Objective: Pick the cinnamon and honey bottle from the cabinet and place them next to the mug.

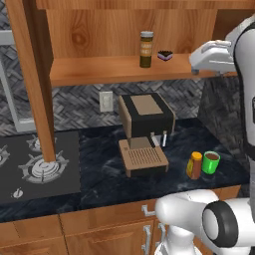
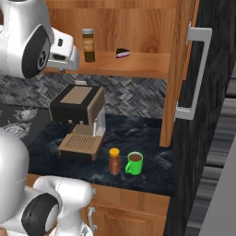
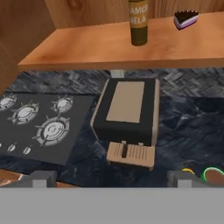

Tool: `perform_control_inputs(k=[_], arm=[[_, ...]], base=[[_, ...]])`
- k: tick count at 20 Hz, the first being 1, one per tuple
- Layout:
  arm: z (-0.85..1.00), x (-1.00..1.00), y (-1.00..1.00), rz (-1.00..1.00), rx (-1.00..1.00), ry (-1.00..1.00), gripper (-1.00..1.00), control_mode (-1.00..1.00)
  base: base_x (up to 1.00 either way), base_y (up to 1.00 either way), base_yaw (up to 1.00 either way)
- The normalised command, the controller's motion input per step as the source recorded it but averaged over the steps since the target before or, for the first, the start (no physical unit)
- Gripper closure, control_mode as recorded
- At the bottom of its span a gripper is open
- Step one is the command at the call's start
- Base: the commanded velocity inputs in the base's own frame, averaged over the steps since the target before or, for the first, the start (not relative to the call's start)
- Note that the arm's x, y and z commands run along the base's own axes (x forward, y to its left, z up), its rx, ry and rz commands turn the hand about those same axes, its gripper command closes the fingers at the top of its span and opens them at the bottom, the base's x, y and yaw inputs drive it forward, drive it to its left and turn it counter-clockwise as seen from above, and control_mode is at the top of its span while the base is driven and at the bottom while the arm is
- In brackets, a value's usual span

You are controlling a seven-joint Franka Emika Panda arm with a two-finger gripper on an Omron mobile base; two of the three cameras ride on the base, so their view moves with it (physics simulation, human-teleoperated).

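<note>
Upper centre we see the slim dark olive-brown cinnamon jar [image 1: 146, 49], grey lid, tan label, upright on the wooden cabinet shelf [image 1: 99, 69], our end effector [image 3: 111, 178] spread open, empty

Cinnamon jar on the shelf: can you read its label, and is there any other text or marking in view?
"AMO" over "NELA": on the cinnamon label in the hand view, cut off at the top and left edges, so only partly readable.
Same label in both base views: too small and blurred to read.
Honey bottle, mug, coffee machine: no text visible.
</note>
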Motion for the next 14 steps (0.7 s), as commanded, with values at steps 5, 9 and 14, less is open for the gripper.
perform_control_inputs(k=[5, 9, 14], arm=[[-0.16, 0.8, 0.16, -0.06, -0.1, -0.03, -1.0, -1.0], [-0.33, 0.86, 0.05, -0.07, -0.08, -0.13, -1.0, -1.0], [0.03, 0.86, 0.15, -0.05, -0.04, -0.01, -1.0, -1.0]], base=[[0.0, 0.0, 0.0], [0.0, 0.0, 0.0], [0.0, 0.0, 0.0]])
